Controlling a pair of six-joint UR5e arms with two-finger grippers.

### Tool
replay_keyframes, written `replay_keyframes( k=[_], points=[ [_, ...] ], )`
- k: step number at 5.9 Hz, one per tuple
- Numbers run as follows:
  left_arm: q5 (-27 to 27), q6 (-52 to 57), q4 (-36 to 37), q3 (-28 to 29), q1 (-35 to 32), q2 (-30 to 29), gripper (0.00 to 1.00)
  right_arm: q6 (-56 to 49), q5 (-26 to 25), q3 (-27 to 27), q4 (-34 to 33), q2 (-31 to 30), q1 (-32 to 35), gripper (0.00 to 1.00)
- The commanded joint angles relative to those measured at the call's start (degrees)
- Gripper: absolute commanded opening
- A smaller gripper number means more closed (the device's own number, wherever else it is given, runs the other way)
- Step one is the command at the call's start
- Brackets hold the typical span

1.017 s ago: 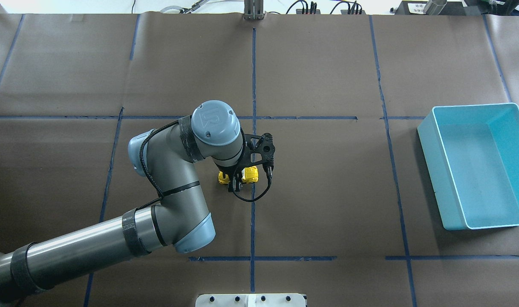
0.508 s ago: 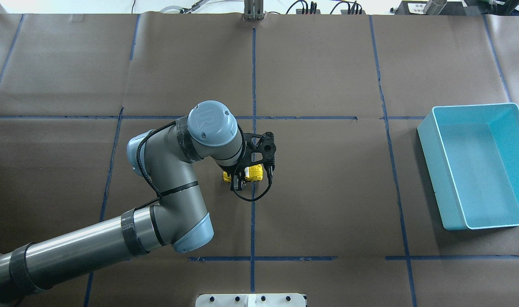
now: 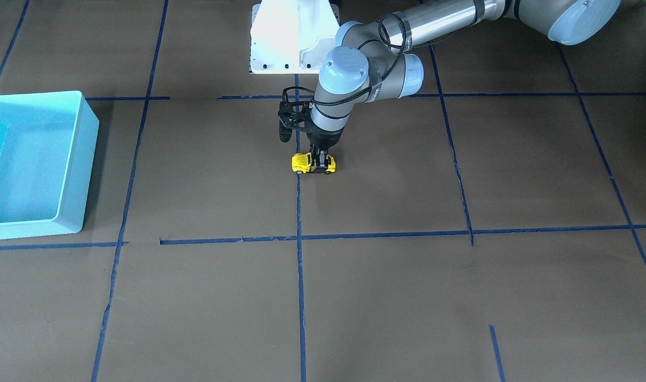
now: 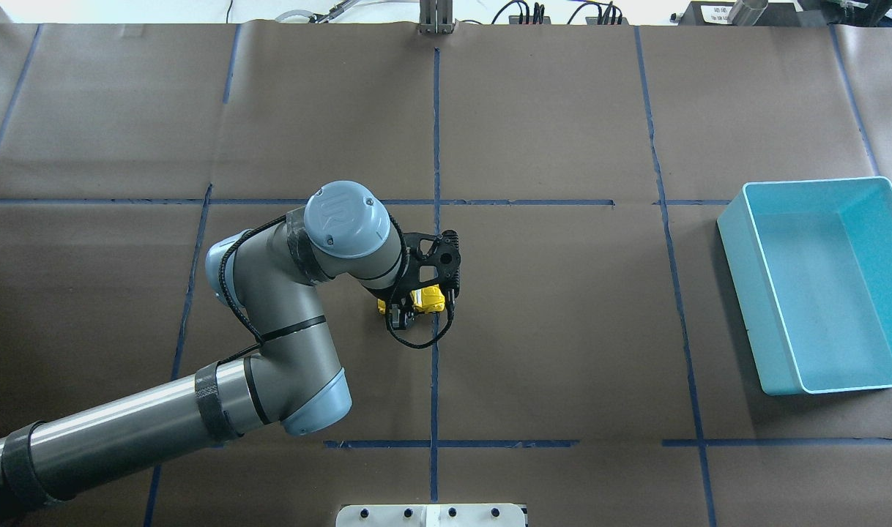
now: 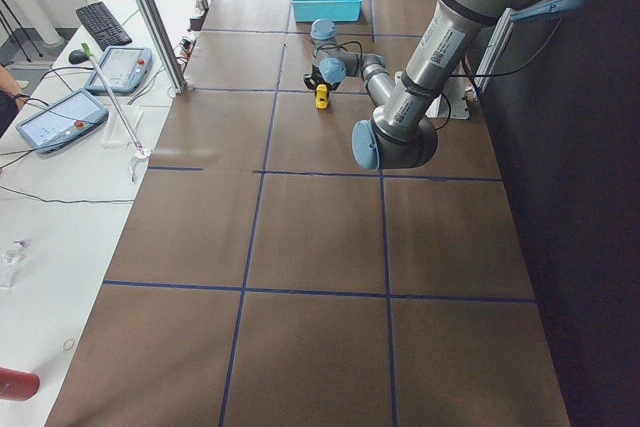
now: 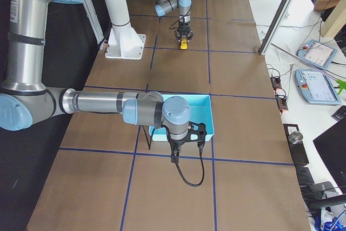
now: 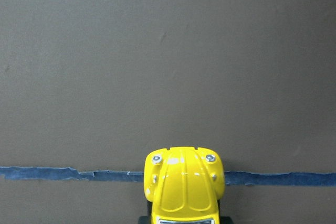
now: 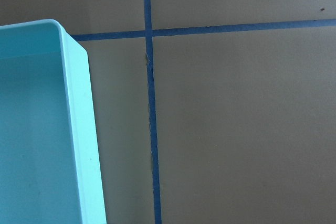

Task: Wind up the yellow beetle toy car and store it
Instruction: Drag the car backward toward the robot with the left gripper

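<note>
Overhead exterior view: left end effector (image 4: pixel 408 309) grips the yellow beetle toy car (image 4: pixel 430 298) mid-table on the surface (image 4: pixel 563 329), well left of the teal bin (image 4: pixel 742 293). Winding well likely needs the wheels pressed down and a straight backward drag. Whether the right end effector (image 6: pixel 186 147), by the bin, is wide or narrow cannot be told.

Overhead camera was mounted high behind the robot, looking forward and down over the whole table (image 4: pixel 563 110). Front-facing camera stood opposite, looking steeply down and back across it. Both took in the yellow beetle toy car (image 4: pixel 428 298) and the teal bin (image 4: pixel 757 293). The two side cameras looked along the table from opposite ends, at a distance, both reaching the car. Left wrist camera sat close above the car's bonnet and a blue tape line (image 7: pixel 63 173). Right wrist camera looked closely down on the bin's corner.
</note>
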Motion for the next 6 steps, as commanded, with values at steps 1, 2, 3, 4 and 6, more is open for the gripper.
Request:
replay_keyframes(
  k=[1,2,3,4,6],
  points=[
    [-0.2,0.0,-3.0,-0.5,-0.3,2.3,0.0,0.0,-0.1,0.0,0.0,0.0,0.0,1.0],
    [-0.3,0.0,-2.9,-2.6,-0.5,4.2,0.0,0.0,-0.2,0.0,0.0,0.0,0.0,1.0],
    [-0.6,0.0,-2.9,-5.3,-1.0,6.4,0.0,0.0,-0.2,0.0,0.0,0.0,0.0,1.0],
    [-3.8,0.0,-2.9,-6.7,-2.6,8.2,0.0,0.0,-0.1,0.0,0.0,0.0,0.0,1.0],
    [-4.1,0.0,-5.9,-8.9,-2.8,12.3,0.0,0.0,-0.1,0.0,0.0,0.0,0.0,1.0]
  ],
)
